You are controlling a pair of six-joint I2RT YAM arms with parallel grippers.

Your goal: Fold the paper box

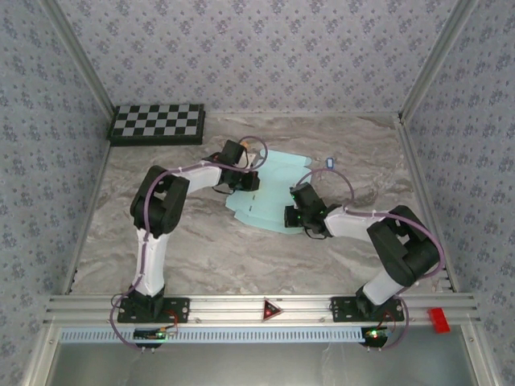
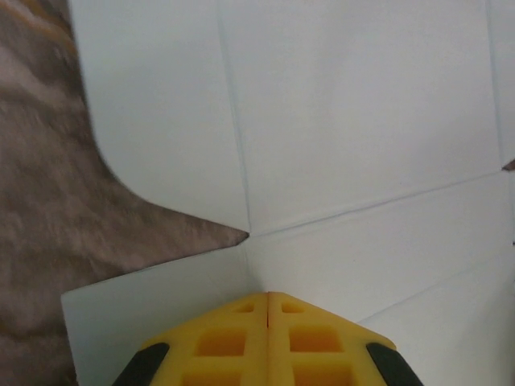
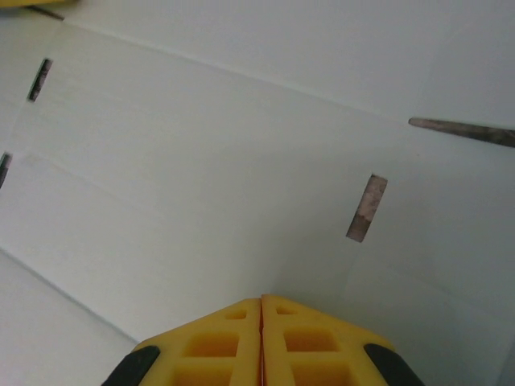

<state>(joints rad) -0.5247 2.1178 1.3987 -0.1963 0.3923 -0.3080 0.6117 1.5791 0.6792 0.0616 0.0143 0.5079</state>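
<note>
Low at the right we see a red block [image 1: 438,319] on the rail. At centre the box [image 1: 272,191] lies open on the table [image 1: 193,249]. The right gripper [image 3: 261,299] and left gripper [image 2: 268,296] are over it, each with its jaws pressed together. A checkerboard [image 1: 157,123] sits upper left.

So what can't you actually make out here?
- Top view: the left hand and right hand cover parts of the paper box.
- Wrist views: whether the shut hands touch the box or hover above it; the frame edges cut off its outline.
- Top view: small object near the back, too small to identify.
</note>
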